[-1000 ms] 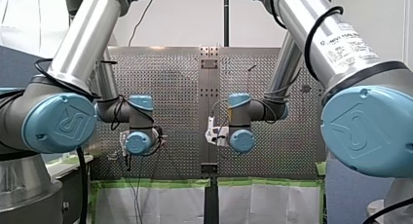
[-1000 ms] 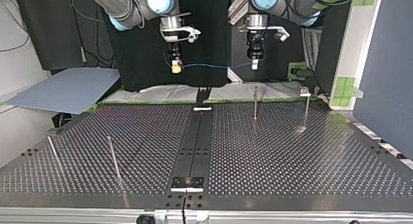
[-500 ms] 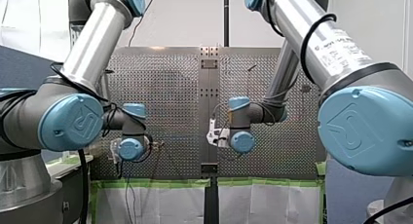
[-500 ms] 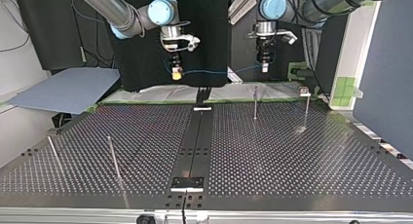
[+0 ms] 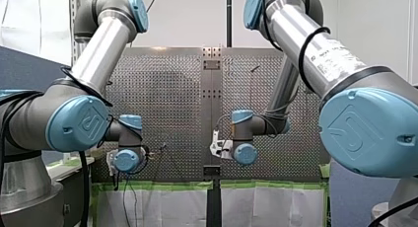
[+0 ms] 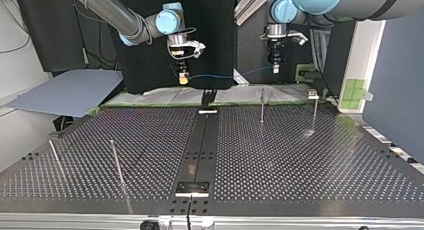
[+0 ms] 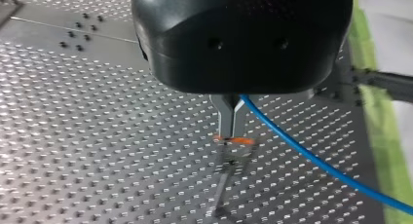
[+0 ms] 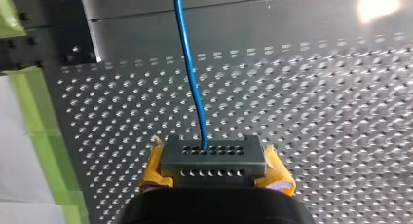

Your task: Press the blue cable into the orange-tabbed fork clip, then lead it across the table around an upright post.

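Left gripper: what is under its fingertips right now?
The orange-tabbed fork clip stands on the perforated table under the left gripper, which the blue cable runs past. The gripper hides part of the clip's top.

In the front view, the big blue round joint cap of my left arm (image 5: 79, 123) carries an embossed emblem that looks like a stylised U and R set in a rounded square. The matching blue cap of my right arm (image 5: 367, 133) bears the same emblem. A white printed label (image 5: 329, 53) lies along my right arm's silver tube (image 5: 288, 24). Its dark lettering is too small to read.
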`<state>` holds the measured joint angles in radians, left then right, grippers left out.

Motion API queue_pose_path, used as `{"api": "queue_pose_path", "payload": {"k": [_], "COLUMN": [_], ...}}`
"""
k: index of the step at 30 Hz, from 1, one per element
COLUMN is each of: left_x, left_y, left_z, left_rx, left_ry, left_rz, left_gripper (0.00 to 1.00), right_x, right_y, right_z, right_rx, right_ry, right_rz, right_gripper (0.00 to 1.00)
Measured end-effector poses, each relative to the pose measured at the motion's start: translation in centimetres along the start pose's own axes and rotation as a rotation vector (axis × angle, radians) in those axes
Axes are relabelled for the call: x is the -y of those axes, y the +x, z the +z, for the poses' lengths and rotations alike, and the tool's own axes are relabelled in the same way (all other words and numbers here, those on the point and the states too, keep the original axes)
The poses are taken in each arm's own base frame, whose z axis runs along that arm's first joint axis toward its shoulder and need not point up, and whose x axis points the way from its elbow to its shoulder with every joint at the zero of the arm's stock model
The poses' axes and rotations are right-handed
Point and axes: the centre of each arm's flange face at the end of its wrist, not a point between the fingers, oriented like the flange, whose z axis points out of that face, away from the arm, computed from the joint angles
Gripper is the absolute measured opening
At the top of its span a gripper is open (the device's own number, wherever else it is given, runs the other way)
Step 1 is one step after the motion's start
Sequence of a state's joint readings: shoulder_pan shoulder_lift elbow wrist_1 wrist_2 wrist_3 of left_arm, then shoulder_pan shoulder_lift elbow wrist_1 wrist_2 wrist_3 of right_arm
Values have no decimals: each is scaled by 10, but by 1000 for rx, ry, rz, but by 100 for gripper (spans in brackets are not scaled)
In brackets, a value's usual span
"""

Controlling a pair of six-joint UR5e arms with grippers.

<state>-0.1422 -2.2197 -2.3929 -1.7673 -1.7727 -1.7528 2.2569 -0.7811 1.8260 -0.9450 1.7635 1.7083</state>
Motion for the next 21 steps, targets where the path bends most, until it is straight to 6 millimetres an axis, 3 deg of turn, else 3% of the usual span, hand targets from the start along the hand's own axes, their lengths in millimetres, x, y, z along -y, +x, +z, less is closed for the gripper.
{"api": "queue_pose_path", "payload": {"k": [7, 21], "left_x": [4, 17], "left_y": [9, 11], "left_z": [3, 44], "left_rx": [-35, -69], "left_ry": [51, 101], "left_rz": [3, -10], "left_gripper": [0, 0], "right_x": [-9, -25], "right_y": [-23, -52], "right_z": [4, 37], "right_rx": [14, 17], "right_ry": [-12, -26], "right_rz": [-2, 2], "right_gripper": [0, 0]}}
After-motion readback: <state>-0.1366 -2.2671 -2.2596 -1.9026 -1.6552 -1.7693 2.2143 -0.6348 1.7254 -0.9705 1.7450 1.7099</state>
